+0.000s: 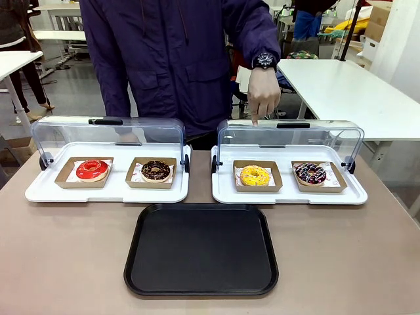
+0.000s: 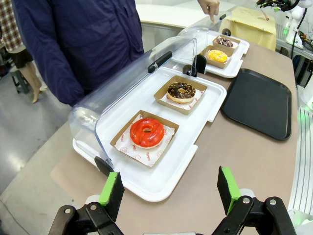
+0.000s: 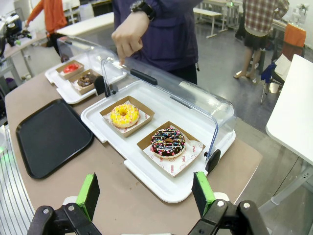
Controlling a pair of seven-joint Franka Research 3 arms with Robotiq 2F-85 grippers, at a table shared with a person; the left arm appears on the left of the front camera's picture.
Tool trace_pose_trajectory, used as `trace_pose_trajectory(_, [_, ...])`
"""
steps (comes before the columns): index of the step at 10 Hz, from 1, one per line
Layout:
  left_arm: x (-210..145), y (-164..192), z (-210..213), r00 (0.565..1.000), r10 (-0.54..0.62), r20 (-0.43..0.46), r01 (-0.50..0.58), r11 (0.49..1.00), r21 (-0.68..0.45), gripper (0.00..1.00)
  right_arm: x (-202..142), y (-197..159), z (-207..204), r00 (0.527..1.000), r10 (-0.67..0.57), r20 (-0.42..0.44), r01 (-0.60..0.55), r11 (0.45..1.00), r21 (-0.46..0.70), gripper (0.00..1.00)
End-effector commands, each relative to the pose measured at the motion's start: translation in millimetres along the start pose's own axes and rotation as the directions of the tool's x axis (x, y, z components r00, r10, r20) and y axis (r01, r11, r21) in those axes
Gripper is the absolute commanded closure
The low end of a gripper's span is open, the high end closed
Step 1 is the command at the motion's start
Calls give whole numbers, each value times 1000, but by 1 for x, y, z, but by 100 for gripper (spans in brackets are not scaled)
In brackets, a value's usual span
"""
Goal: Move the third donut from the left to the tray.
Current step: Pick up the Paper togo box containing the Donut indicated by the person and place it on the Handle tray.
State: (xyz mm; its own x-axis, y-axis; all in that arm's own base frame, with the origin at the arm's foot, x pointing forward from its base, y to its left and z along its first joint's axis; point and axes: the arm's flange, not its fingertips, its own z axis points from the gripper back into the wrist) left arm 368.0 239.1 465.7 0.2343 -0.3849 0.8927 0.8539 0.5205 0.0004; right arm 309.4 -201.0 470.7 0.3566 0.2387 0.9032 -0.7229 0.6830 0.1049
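Observation:
The third donut from the left (image 1: 255,175) has yellow icing and sprinkles and sits in a brown cardboard holder on the right white display tray; it also appears in the right wrist view (image 3: 124,115) and far off in the left wrist view (image 2: 217,56). The black tray (image 1: 201,249) lies at the table's near middle, with nothing on it (image 3: 51,134) (image 2: 257,102). A person's hand (image 1: 263,98) points a finger down at the lid above the yellow donut. My left gripper (image 2: 168,192) is open near the red donut's tray. My right gripper (image 3: 145,194) is open beside the right display tray.
The left display tray (image 1: 108,185) holds a red-iced donut (image 1: 92,169) and a chocolate donut (image 1: 155,170). A sprinkled chocolate donut (image 1: 310,173) sits right of the yellow one. Both clear lids (image 1: 289,134) stand open at the back. The person stands across the table.

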Motion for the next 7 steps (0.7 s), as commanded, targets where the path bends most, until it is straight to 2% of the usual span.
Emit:
trace_pose_trajectory(1, [0, -1, 1, 1000, -8, -4, 7, 1000, -8, 0, 0, 0, 0, 1000, 0, 0, 0, 1000, 0, 0])
trace_pose_trajectory(3, [0, -1, 1, 1000, -8, -4, 7, 1000, -8, 0, 38, -34, 15, 999, 1, -54, 0, 1000, 15, 0])
trace_pose_trajectory(6, [0, -1, 1, 1000, -8, -4, 7, 1000, -8, 0, 114, -84, 17, 977, 133, -166, -121, 990, 78, 0])
trace_pose_trajectory(7, [0, -1, 1, 1000, -8, -4, 7, 1000, -8, 0, 139, -85, 8, 965, 187, -185, -166, 978, 125, 0])
